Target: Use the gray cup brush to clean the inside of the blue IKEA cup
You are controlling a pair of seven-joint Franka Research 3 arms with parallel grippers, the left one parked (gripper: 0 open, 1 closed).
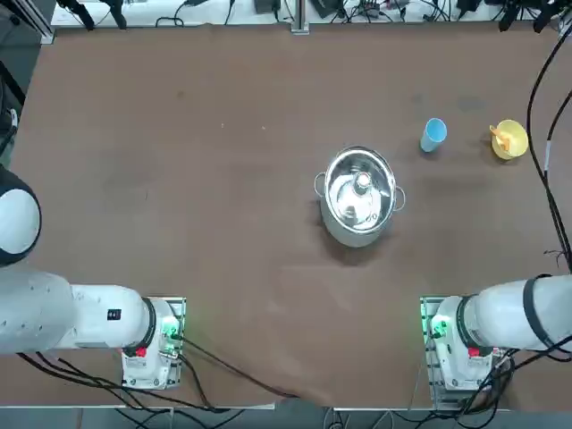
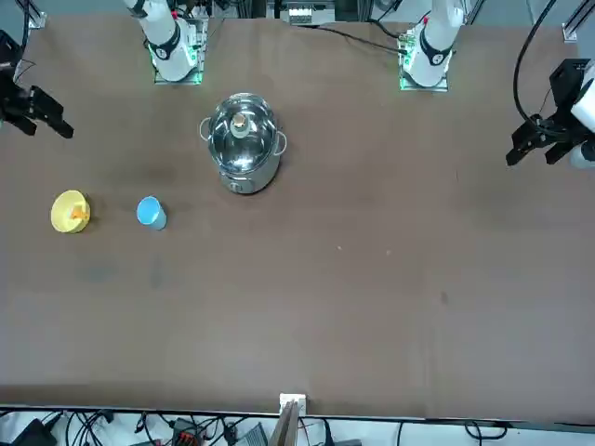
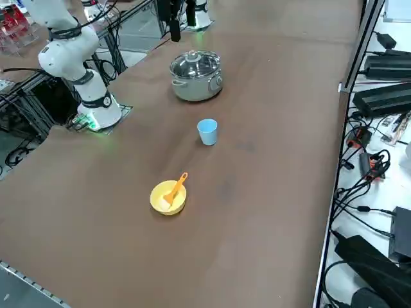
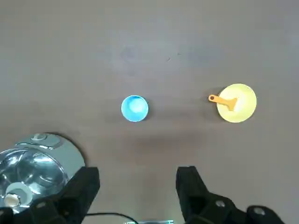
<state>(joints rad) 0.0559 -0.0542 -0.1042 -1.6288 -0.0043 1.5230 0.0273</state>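
One cup: blue IKEA cup | yellow bowl | steel pot nearby

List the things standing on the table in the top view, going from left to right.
Steel pot with its lid → blue cup → yellow bowl, with the orange-handled brush resting in it.

White arm, black gripper — green-lit base
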